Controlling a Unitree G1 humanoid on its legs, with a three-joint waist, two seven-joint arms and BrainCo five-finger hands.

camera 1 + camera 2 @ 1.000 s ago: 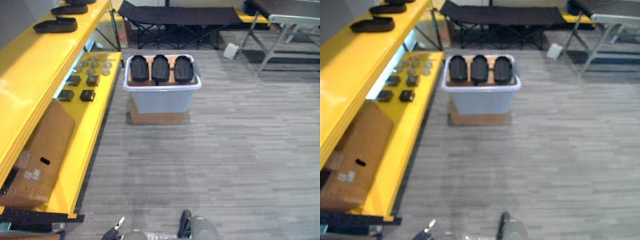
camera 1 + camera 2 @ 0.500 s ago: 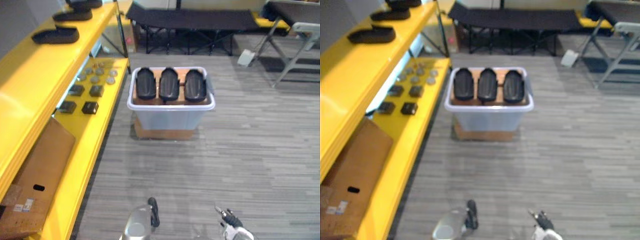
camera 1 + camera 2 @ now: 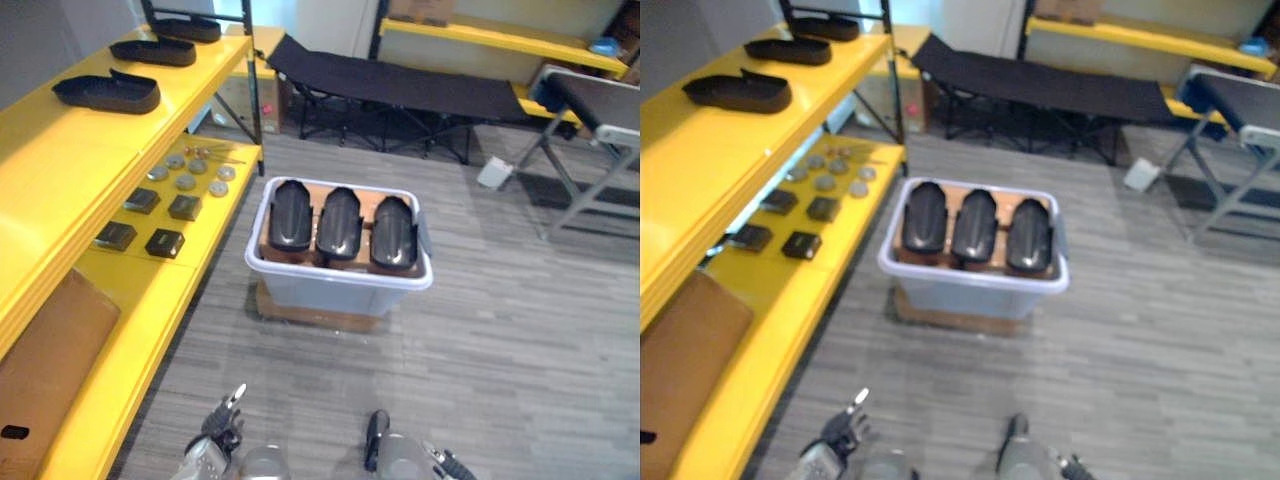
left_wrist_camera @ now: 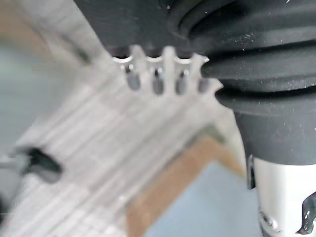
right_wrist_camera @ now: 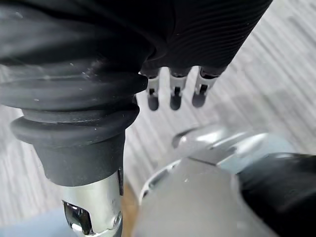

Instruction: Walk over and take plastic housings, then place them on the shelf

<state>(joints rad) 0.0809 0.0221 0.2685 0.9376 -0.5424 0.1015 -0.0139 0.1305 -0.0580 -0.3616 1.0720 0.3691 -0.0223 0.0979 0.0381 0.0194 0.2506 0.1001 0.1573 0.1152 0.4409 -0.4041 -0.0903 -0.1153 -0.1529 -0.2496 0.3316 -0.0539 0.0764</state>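
Walking in on the tote, both hands empty

The yellow shelf (image 3: 60,170) runs along the left. The whole view has shifted since a moment ago, which is camera motion, so the approach is probably not finished. The left hand (image 4: 157,83) hangs with its fingers relaxed and holds nothing. Three black plastic housings (image 3: 340,226) lie side by side in the grey tote (image 3: 335,295) ahead. The right hand (image 5: 175,96) is just as loose and empty.

a workshop or factory storeroom. left of the fingers (image 3: 232,400) of the left hand (image 3: 212,440) runs yellow steel shelving (image 3: 70,160) holding black plastic housings (image 3: 105,92), small dark boxes (image 3: 165,243) and round metal parts (image 3: 186,182). ahead of the fingers a grey tote (image 3: 335,290) of more housings sits on a plank floor (image 3: 500,360), a black folding cot (image 3: 400,88) beyond.
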